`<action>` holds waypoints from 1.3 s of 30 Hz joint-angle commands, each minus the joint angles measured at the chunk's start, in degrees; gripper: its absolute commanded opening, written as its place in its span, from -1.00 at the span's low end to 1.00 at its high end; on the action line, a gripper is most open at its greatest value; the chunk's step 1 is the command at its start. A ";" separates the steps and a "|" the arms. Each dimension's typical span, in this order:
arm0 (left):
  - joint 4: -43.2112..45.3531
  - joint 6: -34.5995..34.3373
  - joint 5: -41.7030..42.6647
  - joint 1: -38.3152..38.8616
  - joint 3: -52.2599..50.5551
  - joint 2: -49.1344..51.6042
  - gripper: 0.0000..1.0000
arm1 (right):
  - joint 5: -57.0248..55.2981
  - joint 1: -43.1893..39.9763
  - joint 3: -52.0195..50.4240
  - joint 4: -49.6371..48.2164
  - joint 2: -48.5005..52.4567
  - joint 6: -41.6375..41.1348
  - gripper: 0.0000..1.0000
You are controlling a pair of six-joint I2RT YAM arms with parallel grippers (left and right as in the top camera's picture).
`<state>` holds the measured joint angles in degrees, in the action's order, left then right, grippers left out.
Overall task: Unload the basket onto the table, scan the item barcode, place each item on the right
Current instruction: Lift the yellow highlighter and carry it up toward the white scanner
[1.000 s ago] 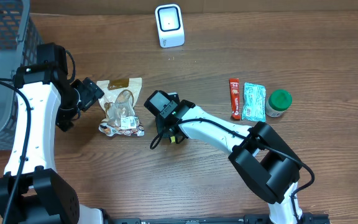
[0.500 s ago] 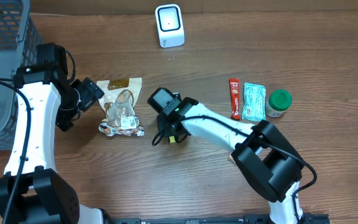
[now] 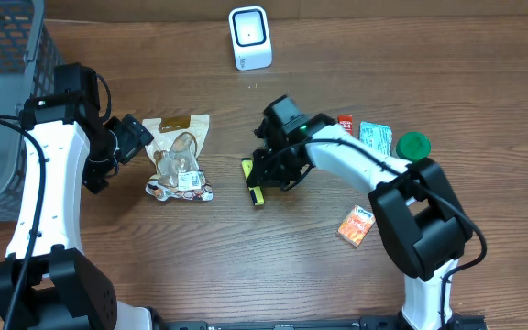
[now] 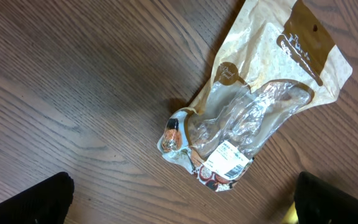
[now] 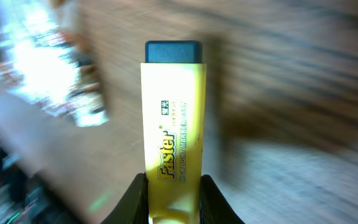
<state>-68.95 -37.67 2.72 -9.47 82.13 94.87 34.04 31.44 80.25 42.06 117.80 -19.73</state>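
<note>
Overhead, on the wooden counter (image 3: 154, 266), the right gripper (image 3: 266, 172) pinches a yellow highlighter (image 3: 255, 186) to the right of the snack pouch (image 3: 180, 158), well apart from the white scanner (image 3: 249, 37). The left wrist view shows the left gripper (image 4: 185, 199) spread wide above that pouch, holding nothing. In the right wrist view the highlighter, clamped around its middle, looks light, stiff and smooth, so it will probably twist unless it is held across its flat sides.

We saw a yellow highlighter (image 5: 173, 130) with a dark blue cap and "Faster" printed along its barrel. It was pinched around its middle between the fingers of the right gripper (image 5: 173, 199), cap pointing away from the wrist. The white scanner (image 3: 249, 38), its face dark-rimmed, stood upright well apart from it.
</note>
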 commanded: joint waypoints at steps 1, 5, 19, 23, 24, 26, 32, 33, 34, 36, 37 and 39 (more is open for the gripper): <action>0.04 0.42 -0.37 -0.15 0.52 0.48 1.00 | 18.40 -3.50 -0.28 -0.20 -2.73 7.89 -0.86; 0.07 0.42 -0.35 -0.13 0.52 0.48 1.00 | 32.13 -7.78 -0.33 -0.20 -2.73 13.60 -0.85; 0.04 0.42 -0.37 -0.15 0.52 0.48 1.00 | 55.89 -15.67 -0.31 0.26 -2.73 24.20 -0.83; 0.07 0.42 -0.37 -0.15 0.52 0.48 1.00 | 55.89 -17.94 -0.31 0.81 -2.73 24.28 -0.83; 0.07 0.42 -0.37 -0.15 0.52 0.48 1.00 | 55.89 -18.40 -0.31 0.92 -2.73 24.30 -0.83; 0.07 0.42 -0.37 -0.13 0.52 0.48 1.00 | 55.89 -18.97 -0.31 0.87 -2.73 24.59 -0.83; 0.04 0.42 -0.37 -0.15 0.52 0.48 1.00 | 52.94 -18.88 -0.31 0.74 -2.73 26.03 -0.81; 0.04 0.42 -0.37 -0.15 0.52 0.48 1.00 | 52.59 -18.80 -0.31 0.57 -2.73 26.01 -0.81; 0.07 0.42 -0.37 -0.15 0.52 0.48 1.00 | 52.57 -18.71 -0.31 0.28 -2.73 26.03 -0.81; 0.04 0.42 -0.37 -0.15 0.52 0.48 1.00 | 52.57 -18.56 -0.31 -0.42 -2.73 25.99 -0.81; 0.04 0.42 -0.37 -0.13 0.52 0.48 1.00 | 52.28 -18.43 -0.31 -0.72 -2.73 25.99 -0.82; 0.04 0.42 -0.37 -0.15 0.52 0.48 1.00 | 47.50 -18.16 -0.31 -0.83 -2.73 25.53 -0.83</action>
<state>-68.95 -37.67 2.72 -9.47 82.13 94.87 85.65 12.62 80.23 41.56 117.47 5.30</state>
